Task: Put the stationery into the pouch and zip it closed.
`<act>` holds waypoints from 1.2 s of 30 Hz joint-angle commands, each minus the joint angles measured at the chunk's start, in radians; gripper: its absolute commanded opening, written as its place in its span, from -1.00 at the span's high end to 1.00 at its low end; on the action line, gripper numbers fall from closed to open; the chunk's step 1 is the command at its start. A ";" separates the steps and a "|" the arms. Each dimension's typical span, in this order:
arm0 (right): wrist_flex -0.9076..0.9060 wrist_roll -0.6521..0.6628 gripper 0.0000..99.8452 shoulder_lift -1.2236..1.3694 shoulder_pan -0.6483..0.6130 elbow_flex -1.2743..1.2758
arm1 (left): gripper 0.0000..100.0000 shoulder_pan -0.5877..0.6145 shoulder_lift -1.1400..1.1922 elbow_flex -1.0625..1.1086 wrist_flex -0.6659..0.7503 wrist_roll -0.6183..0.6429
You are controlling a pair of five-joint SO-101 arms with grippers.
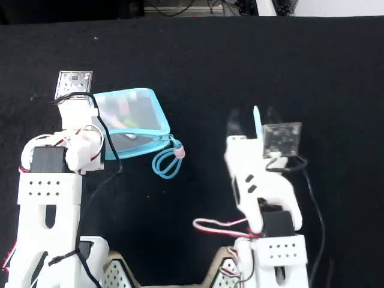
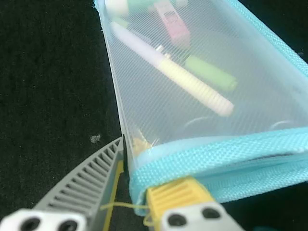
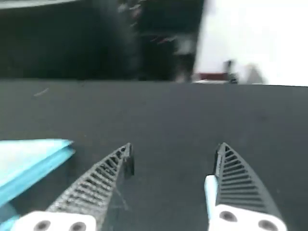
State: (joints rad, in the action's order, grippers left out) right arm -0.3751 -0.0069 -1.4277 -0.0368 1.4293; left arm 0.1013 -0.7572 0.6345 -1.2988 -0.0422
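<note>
Turquoise-edged pouch (image 1: 129, 120), stationery (image 2: 183, 79) inside, has its corner clenched by the left gripper (image 2: 138, 166); its zip edge runs from there to the cord loop (image 1: 168, 159). Right of the pouch, the right gripper (image 3: 175, 159) hangs spread, nearer that loop.

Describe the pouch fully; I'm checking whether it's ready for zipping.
The pouch is translucent ribbed plastic edged in light-blue fabric, one corner held up off the black table. Pens and markers show inside. A blue cord loop with a pink bead trails from its zip edge. The left pincer clamps one corner.
</note>
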 commanded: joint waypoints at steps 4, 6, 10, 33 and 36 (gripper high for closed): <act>0.272 0.038 0.48 -0.019 0.051 0.105 | 0.93 -0.010 0.009 0.012 0.003 -0.008; 0.281 0.040 0.48 -0.019 0.054 0.108 | 0.93 -0.010 0.009 0.012 0.003 -0.008; 0.279 0.038 0.48 -0.019 0.055 0.111 | 0.93 -0.010 0.009 0.013 0.003 -0.008; 0.276 0.044 0.85 -0.019 0.058 0.104 | 0.93 -0.010 0.009 0.013 0.003 -0.008; 0.275 0.044 0.69 -0.019 0.058 0.104 | 0.93 -0.010 0.009 0.013 0.003 -0.008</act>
State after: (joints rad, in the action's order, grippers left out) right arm -0.1235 0.0284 -1.4277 0.0031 1.5428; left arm 0.1013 -0.7572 0.6345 -1.2988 -0.0422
